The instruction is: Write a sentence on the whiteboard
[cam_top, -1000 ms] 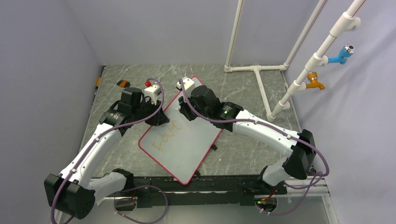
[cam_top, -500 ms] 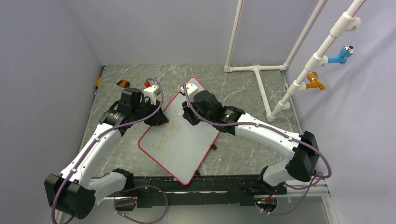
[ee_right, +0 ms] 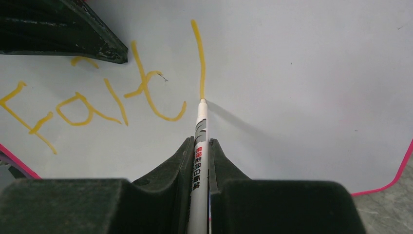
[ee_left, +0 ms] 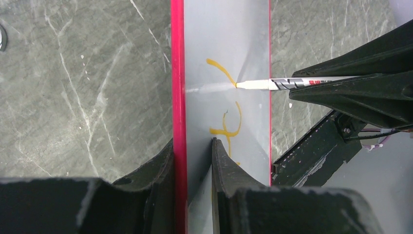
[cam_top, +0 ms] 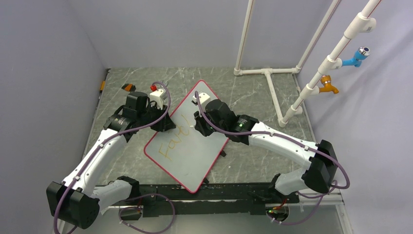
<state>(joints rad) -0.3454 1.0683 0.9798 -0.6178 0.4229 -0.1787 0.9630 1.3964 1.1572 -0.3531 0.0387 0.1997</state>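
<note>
The whiteboard (cam_top: 195,146), white with a thin red rim, lies tilted on the table. It also shows in the left wrist view (ee_left: 221,44) and the right wrist view (ee_right: 302,73). My left gripper (ee_left: 193,146) is shut on the board's left red edge (ee_left: 177,73). My right gripper (ee_right: 200,144) is shut on a white marker (ee_right: 199,146). The marker's tip (ee_right: 202,101) touches the board at the lower end of a long yellow stroke. The sentence (ee_right: 97,102) reads "Fait" plus that stroke, in yellow-orange. It shows in the top view (cam_top: 174,140) too.
A small red-and-white object (cam_top: 157,92) and an orange-black one (cam_top: 127,87) lie behind the left arm. A white pipe frame (cam_top: 268,73) stands at the back right, with a blue fitting (cam_top: 355,57) and an orange fitting (cam_top: 328,85) on its slanted pipe.
My right gripper has moved toward the near side with the marker, drawing a long yellow stroke after the "t". The left gripper and the board have not moved.
</note>
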